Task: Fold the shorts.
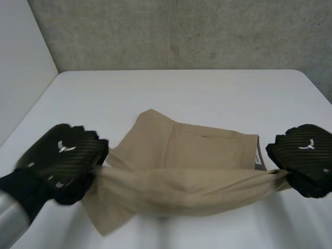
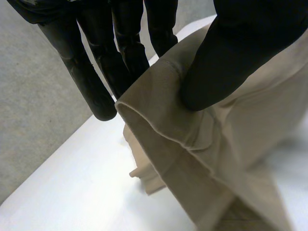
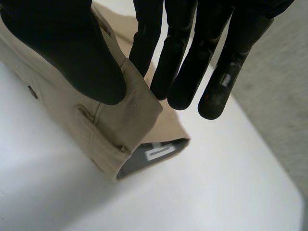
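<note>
There is one pair of tan cloth shorts (image 1: 197,150) and one white table (image 1: 181,88). Two black fingered hands are counted: a left hand (image 1: 65,155) and a right hand (image 1: 306,155).

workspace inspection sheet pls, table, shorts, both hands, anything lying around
surface: white table, bare around the cloth
job's things: tan shorts, far part flat on the table, near edge lifted and stretched between the hands
clutter: nothing seen
hands: left hand pinches the leg-hem end between thumb and fingers; right hand pinches the waistband end the same way, near the inner label
cables: nothing seen
surroundings: grey concrete wall behind the table
</note>
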{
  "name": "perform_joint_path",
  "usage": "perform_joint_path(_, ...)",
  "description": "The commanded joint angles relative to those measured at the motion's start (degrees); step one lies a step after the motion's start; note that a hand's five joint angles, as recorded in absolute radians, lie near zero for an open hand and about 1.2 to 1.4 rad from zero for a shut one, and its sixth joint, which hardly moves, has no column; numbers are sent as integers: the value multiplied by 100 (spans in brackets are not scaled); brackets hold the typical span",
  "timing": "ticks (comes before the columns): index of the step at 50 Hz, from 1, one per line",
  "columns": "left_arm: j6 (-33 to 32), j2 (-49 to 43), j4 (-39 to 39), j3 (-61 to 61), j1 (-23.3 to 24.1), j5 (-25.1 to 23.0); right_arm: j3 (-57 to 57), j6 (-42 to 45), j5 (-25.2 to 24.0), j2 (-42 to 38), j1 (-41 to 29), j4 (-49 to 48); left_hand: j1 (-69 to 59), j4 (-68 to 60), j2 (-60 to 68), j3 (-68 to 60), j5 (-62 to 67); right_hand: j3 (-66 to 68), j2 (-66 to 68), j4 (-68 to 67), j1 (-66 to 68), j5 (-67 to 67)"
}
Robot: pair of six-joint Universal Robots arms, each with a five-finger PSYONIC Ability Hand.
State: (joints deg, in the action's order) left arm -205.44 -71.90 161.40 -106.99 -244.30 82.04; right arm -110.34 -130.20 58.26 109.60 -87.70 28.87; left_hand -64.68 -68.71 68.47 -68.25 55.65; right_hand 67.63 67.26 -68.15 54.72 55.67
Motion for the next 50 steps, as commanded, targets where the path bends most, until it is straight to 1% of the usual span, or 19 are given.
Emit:
perform_joint_path(1,-303,-1966,1463,714,14,14,644,-119,54,-2028,-413,-637,-1532,-1129,1153,-1175,1435,1237,1274,-1185,2528,1433)
perform_joint_path(3,-417,-2397,1648,995,23,22,882,-251,185,-2345,-598,-733,-1532,-1129,1153,-1175,1435,1237,1274,-1185,2528,1433)
perform_joint_path(8,-830,-3994,1886,2336,40,49,1882,-620,931,-3328,-1116,-1163,-1532,-1129,1153,-1175,1435,1237,1274,-1185,2528,1433)
perform_joint_path(18,-963,-6519,2193,4993,14,-74,3885,-998,1925,-5270,-1609,-1621,-1532,-1129,1153,-1175,1435,1237,1274,-1185,2528,1433)
perform_joint_path(21,-954,-7117,2544,5696,-4,-354,4494,-1148,2338,-5896,-1732,-1823,-1532,-1129,1153,-1175,1435,1237,1274,-1185,2528,1433)
perform_joint_path(25,-945,-7505,2844,6199,-56,-663,4838,-1183,2665,-6214,-1812,-2052,-1532,-1129,1153,-1175,1435,1237,1274,-1185,2528,1433)
perform_joint_path(28,-945,-8137,3064,6998,-126,-936,5198,-1148,3033,-6547,-1970,-2552,-1532,-1129,1153,-1175,1435,1237,1274,-1185,2528,1433)
perform_joint_path(31,-936,-8305,3160,7122,-144,-1032,5374,-1157,3139,-6820,-1996,-2931,-1532,-1129,1153,-1175,1435,1237,1274,-1185,2528,1433)
perform_joint_path(32,-928,-8297,3221,7070,-136,-1050,5409,-1157,3165,-6864,-2005,-2957,-1532,-1129,1153,-1175,1435,-289,-252,342,1002,-94)
perform_joint_path(33,-927,-8279,3318,6982,-135,-1093,5409,-1157,3166,-6864,-2005,-2957,-1532,-1129,1153,-1175,1435,-304,-267,357,987,-109)
perform_joint_path(34,-927,-8261,3449,6894,-135,-1146,5470,-1166,3218,-6908,-2040,-2957,-518,-116,140,-162,422,-5763,-5726,5815,-4472,-5567)
perform_joint_path(35,-927,-8192,3746,6659,-135,-1225,5479,-1192,3253,-6917,-2066,-2957,2456,2859,-2834,2813,-2553,-5763,-5726,5815,-4472,-5567)
perform_joint_path(37,-927,-8042,4090,6350,-127,-1269,5471,-1236,3332,-6891,-2110,-2949,4914,5316,-5292,5270,-5010,-5763,-5726,5815,-4472,-5567)
perform_joint_path(38,-936,-7946,4257,6175,-127,-1278,5445,-1279,3359,-6847,-2128,-2949,5468,5871,-5847,5825,-5565,-5763,-5726,5815,-4472,-5567)
perform_joint_path(41,-928,-7480,4969,5463,-118,-1244,5234,-1525,3385,-6426,-2111,-2949,5468,5871,-5847,5825,-5565,-5763,-5726,5815,-4472,-5567)
perform_joint_path(43,-919,-7111,5322,4979,-118,-1208,4892,-1710,3342,-5873,-2058,-2940,5468,5871,-5847,5825,-5565,-5763,-5726,5815,-4472,-5567)
perform_joint_path(46,-901,-6594,5489,4348,-92,-1138,4174,-1894,3280,-5162,-2023,-2949,5468,5871,-5847,5825,-5565,-5763,-5726,5815,-4472,-5567)
perform_joint_path(48,-901,-6460,5481,4178,-100,-1085,3959,-1921,3236,-5001,-2023,-2949,5468,5871,-5847,5825,-5565,-5763,-5726,5815,-4472,-5567)
perform_joint_path(50,-884,-5942,5428,3529,-100,-778,3331,-1965,3122,-4555,-2014,-2940,5468,5871,-5847,5825,-5565,-5763,-5726,5815,-4472,-5567)
